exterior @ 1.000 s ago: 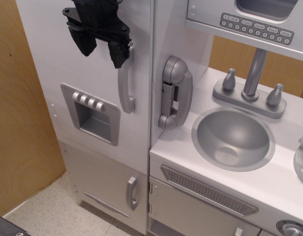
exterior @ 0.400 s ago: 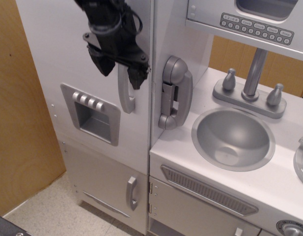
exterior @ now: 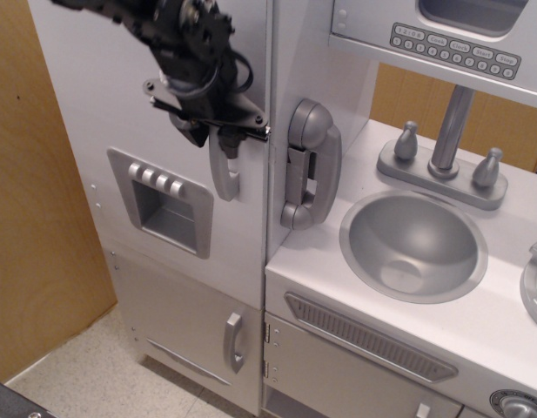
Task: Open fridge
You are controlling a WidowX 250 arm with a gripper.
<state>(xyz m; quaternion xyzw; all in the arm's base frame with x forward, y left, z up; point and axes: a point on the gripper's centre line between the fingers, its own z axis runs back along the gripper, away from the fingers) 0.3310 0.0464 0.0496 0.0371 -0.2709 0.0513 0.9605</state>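
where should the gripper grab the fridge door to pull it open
Grip the long curved grey handle of the fridge, coming straight at the door front with a finger on either side. It bows out from the door, leaving a gap behind. The gripper is already at its upper part.

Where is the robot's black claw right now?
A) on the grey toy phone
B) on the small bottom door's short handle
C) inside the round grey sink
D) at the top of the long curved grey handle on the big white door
D: the black end effector sits at the upper end of the long curved grey handle on the tall white fridge door, away from the other spots.
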